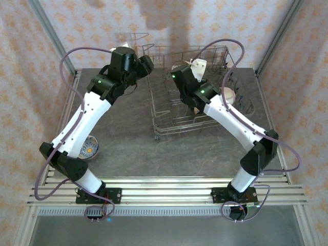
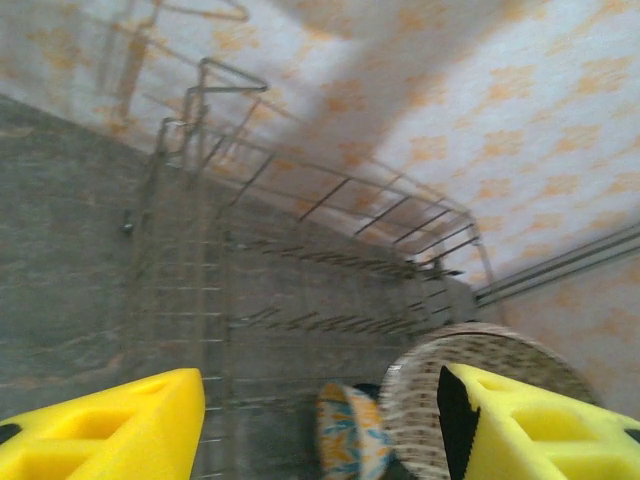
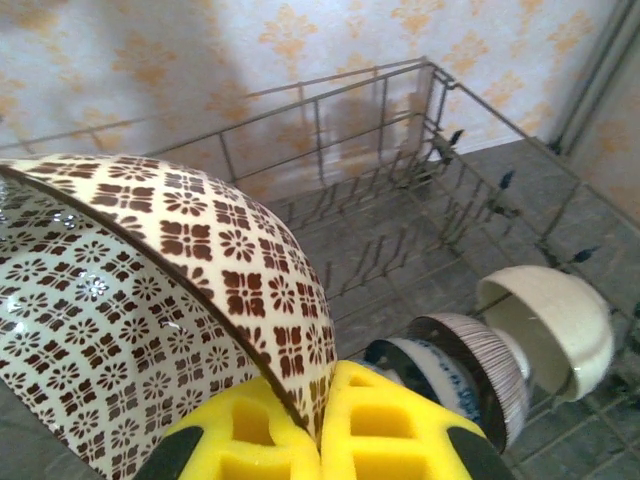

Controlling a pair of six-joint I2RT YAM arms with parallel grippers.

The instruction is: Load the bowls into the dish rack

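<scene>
Three bowls already sat in the dish rack (image 1: 174,128): a cream bowl (image 3: 555,325), a striped bowl (image 3: 492,372) and a blue bowl (image 3: 435,380). The right pincer (image 3: 322,425) pinched the rim of a brown-patterned bowl (image 3: 150,300) over the rack, at 1 o'clock on the tabletop (image 1: 128,154). The left pincer (image 2: 320,390) was wide and empty. A loose bowl (image 1: 91,146) waited at 8 o'clock, half hidden by the left arm. It was hard to tell if more bowls hid under the arms.

Soft, even light fills the overhead view, a broad grey shadow falling on the back wall (image 1: 164,20), while the left wrist view is blurred, the dish rack (image 2: 203,230) wires smeared, and the right wrist view is sharp with small glints inside the patterned bowl (image 3: 80,330).
</scene>
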